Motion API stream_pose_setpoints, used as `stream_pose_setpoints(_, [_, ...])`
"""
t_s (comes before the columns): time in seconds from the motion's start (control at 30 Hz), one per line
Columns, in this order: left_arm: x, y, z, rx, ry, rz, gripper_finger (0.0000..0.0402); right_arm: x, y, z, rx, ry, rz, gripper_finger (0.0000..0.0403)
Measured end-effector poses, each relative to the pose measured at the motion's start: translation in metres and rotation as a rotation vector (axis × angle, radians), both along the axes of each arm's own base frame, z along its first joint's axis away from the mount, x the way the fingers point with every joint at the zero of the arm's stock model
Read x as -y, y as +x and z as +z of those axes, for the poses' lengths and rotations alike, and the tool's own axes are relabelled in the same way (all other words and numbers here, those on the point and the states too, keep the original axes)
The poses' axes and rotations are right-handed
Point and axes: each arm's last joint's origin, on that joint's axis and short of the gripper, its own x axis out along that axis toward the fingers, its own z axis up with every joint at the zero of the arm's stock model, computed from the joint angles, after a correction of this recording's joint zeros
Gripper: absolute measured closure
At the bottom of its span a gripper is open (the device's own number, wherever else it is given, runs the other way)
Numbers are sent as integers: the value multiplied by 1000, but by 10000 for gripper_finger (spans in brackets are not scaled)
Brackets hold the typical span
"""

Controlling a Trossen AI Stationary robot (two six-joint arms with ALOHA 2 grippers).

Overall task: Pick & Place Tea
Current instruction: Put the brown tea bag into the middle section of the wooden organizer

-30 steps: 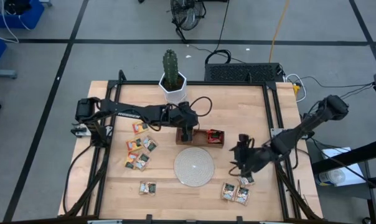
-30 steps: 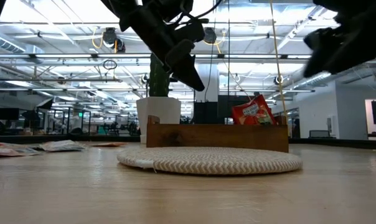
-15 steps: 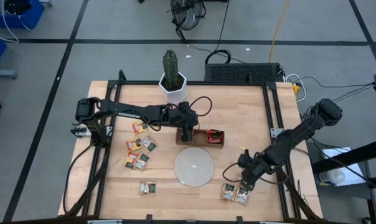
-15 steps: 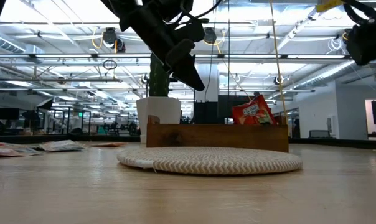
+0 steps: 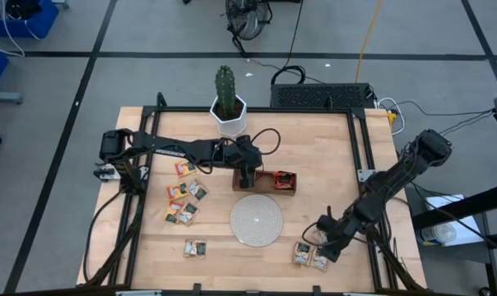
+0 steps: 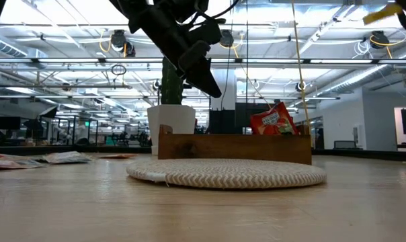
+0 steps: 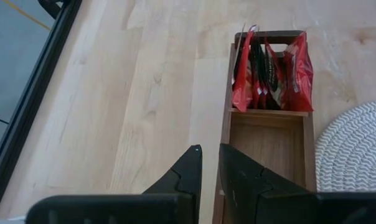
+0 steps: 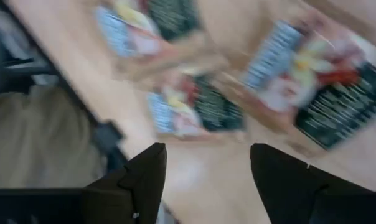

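My right gripper (image 5: pixel 323 245) hangs with jaws wide and empty over 3 tea sachets (image 5: pixel 310 256) near the desk's (image 5: pixel 314 148) front right edge. My left gripper (image 5: pixel 246 180) sits over the wooden tray (image 5: pixel 265 184), jaws narrow, nothing held. Red sachets (image 7: pixel 272 71) fill 1 end compartment. The woven disc (image 5: pixel 256 220) lies just beside the tray; a potted cactus (image 5: pixel 228 103) stands behind. More sachets (image 5: pixel 185 200) lie left.
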Motion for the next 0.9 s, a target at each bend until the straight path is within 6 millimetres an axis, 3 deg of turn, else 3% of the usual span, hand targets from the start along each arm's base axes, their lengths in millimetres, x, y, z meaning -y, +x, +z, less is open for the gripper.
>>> stream_pose_setpoints(0.4, [0, 0, 0, 0, 1, -1, 339, 22, -18, -35, -72, -72, -72, 200])
stream_pose_setpoints(0.9, [0, 0, 0, 1, 0, 1, 339, 60, 5, -40, 256, -510, -100, 221])
